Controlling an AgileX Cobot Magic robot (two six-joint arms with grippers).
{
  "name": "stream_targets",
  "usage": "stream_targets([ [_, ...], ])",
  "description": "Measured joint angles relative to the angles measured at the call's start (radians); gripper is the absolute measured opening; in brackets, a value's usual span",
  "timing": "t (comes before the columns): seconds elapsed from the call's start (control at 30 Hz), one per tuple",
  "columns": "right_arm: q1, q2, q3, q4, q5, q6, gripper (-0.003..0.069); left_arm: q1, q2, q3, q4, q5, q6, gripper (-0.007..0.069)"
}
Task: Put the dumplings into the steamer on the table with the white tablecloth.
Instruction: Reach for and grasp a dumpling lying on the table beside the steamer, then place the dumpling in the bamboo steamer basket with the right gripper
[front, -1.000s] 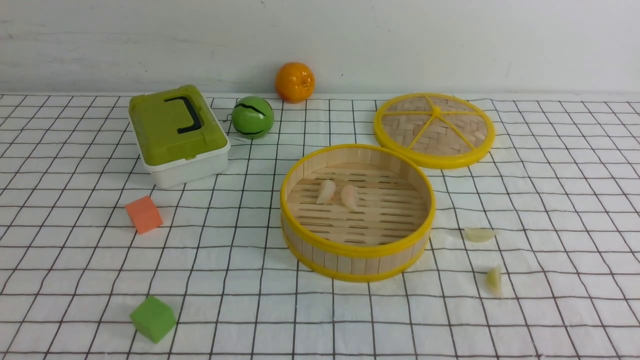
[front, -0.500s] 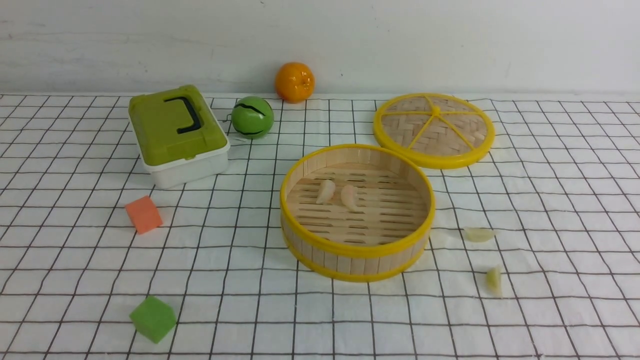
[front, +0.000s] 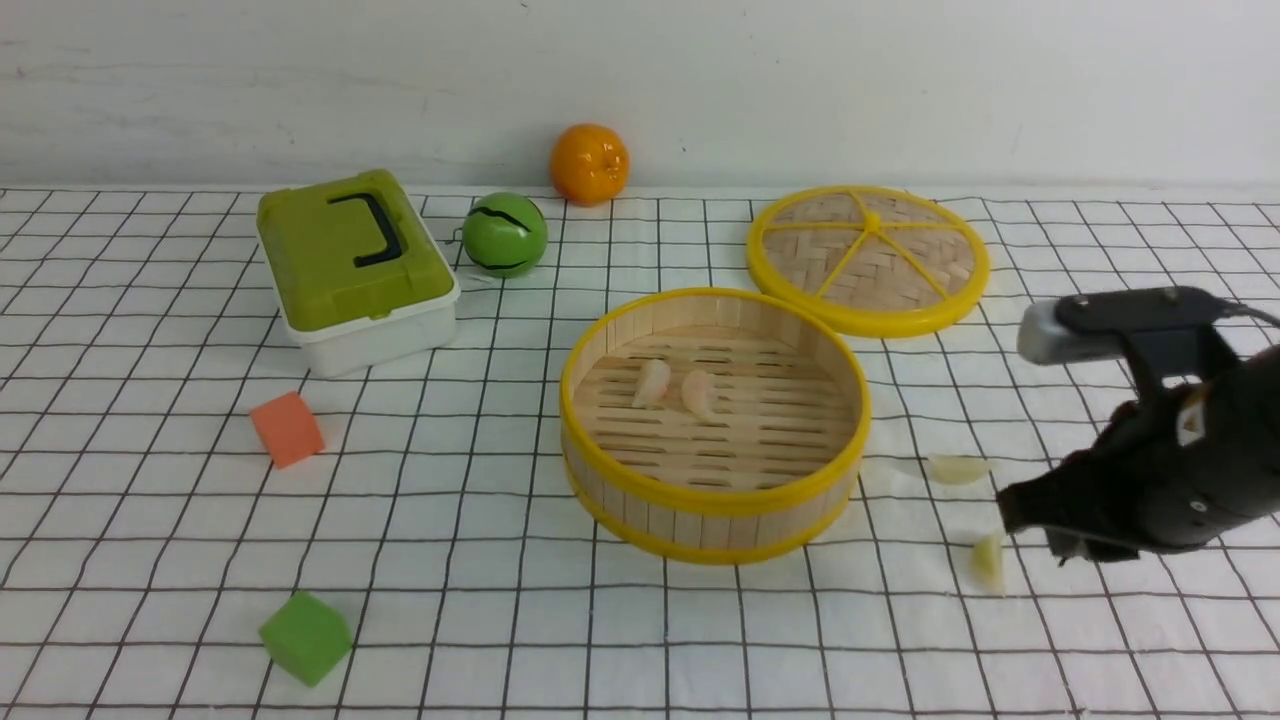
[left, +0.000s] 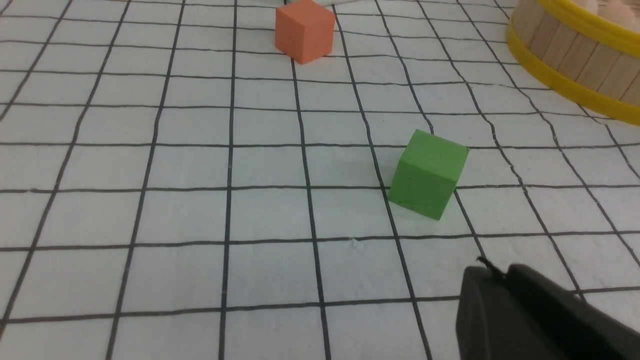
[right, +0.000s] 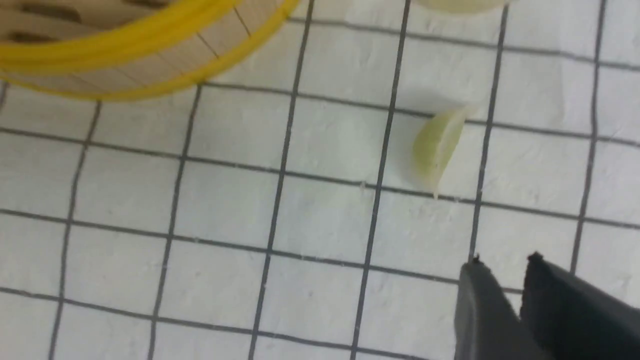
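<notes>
two pale yellow-green dumplings (front: 989, 564) lie at right of frame, near the slightly parted, empty right jaws (right: 505, 295); two pink ones (front: 698, 393) sit centrally inside one round bamboo steamer (front: 716, 525).

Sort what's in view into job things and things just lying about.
For the job:
- two pink dumplings
- two yellow-green dumplings
- steamer
- white tablecloth

Lying about:
- orange cube
- green cube
- lidded box
- green ball
- orange fruit
- woven lid
</notes>
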Motion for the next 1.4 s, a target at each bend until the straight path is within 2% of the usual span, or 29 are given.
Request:
stream_targets([
  [0.13, -0.006, 0.116, -0.048, 0.035, -0.016, -0.011, 0.0321, 0.0, 0.0, 0.0, 0.0, 0.0, 0.0, 0.0037],
  [0.17, -0.006, 0.121, -0.051, 0.035, -0.016, -0.011, 0.0327, 0.0, 0.0, 0.0, 0.0, 0.0, 0.0, 0.0037],
  [0.2, -0.009, 0.154, -0.064, 0.05, -0.047, -0.014, 0.0363, 0.0, 0.0, 0.0, 0.0, 0.0, 0.0, 0.0037],
  [0.33, -0.009, 0.224, -0.088, 0.057, -0.134, -0.014, 0.0387, 0.0, 0.0, 0.0, 0.0, 0.0, 0.0, 0.0038],
  [0.5, -0.012, 0.32, -0.093, -0.005, -0.188, 0.032, 0.0313, 0.0, 0.0, 0.0, 0.0, 0.0, 0.0, 0.0041],
  [0.53, -0.013, 0.336, -0.093, -0.013, -0.188, 0.045, 0.027, 0.0, 0.0, 0.0, 0.0, 0.0, 0.0, 0.0041],
  [0.57, -0.013, 0.339, -0.093, -0.014, -0.188, 0.048, 0.0264, 0.0, 0.0, 0.0, 0.0, 0.0, 0.0, 0.0042],
  [0.6, -0.013, 0.343, -0.093, -0.017, -0.193, 0.056, 0.0207, 0.0, 0.0, 0.0, 0.0, 0.0, 0.0, 0.0044],
  [0.63, -0.013, 0.343, -0.093, -0.018, -0.195, 0.058, 0.0193, 0.0, 0.0, 0.0, 0.0, 0.0, 0.0, 0.0045],
  [0.67, -0.013, 0.342, -0.094, -0.019, -0.206, 0.06, 0.0146, 0.0, 0.0, 0.0, 0.0, 0.0, 0.0, 0.0048],
  [0.97, -0.007, 0.236, -0.141, -0.005, -0.208, 0.061, 0.0146, 0.0, 0.0, 0.0, 0.0, 0.0, 0.0, 0.0057],
  [1.1, 0.054, 0.214, -0.288, 0.062, -0.2, 0.022, 0.0146, 0.0, 0.0, 0.0, 0.0, 0.0, 0.0, 0.0062],
  [1.23, 0.119, 0.324, -0.447, 0.141, -0.21, -0.053, 0.0146, 0.0, 0.0, 0.0, 0.0, 0.0, 0.0, 0.0068],
  [1.4, 0.128, 0.56, -0.646, 0.157, -0.186, -0.052, 0.0146, 0.0, 0.0, 0.0, 0.0, 0.0, 0.0, 0.0072],
])
